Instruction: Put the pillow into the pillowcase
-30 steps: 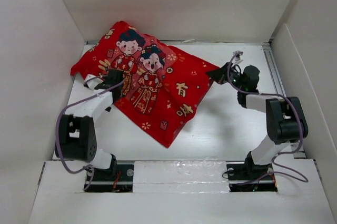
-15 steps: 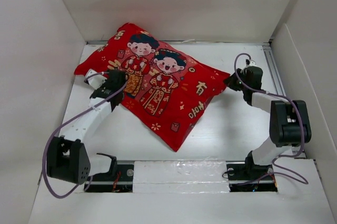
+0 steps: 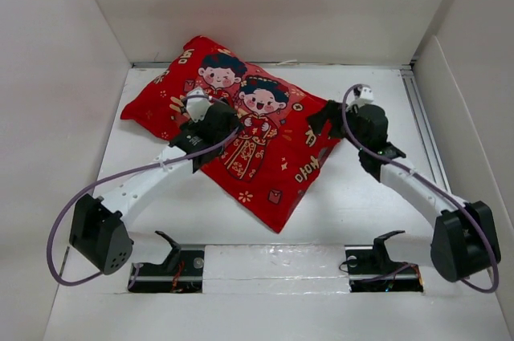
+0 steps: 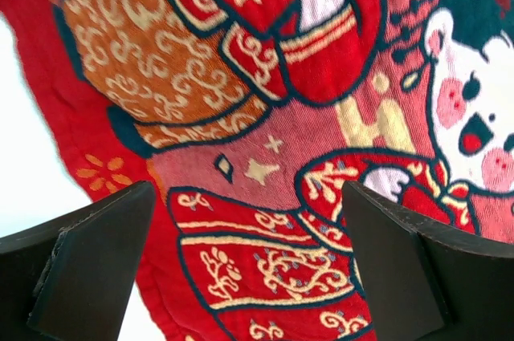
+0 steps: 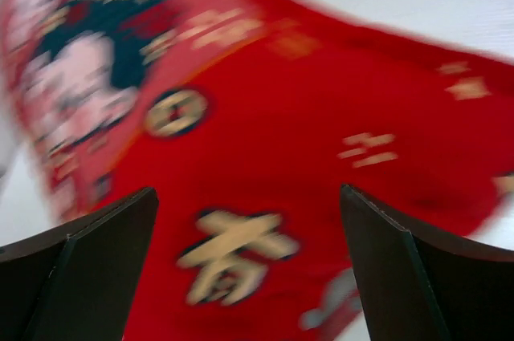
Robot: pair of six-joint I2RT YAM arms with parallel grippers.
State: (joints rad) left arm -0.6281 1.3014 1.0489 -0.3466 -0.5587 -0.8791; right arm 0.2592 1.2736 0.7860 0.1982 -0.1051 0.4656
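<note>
Pillowcase (image 3: pixel 273 168) lies plump on the table (image 3: pixel 345 213), pillow probably inside. Left claw (image 4: pixel 245 265) and right claw (image 5: pixel 249 265) have released its edges and now hover spread directly above it.

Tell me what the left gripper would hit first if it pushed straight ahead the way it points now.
The pillowcase. The left gripper, open, points straight at its printed face, at a figure's patterned robe, with nothing in between. How close the cloth lies is unclear.
</note>
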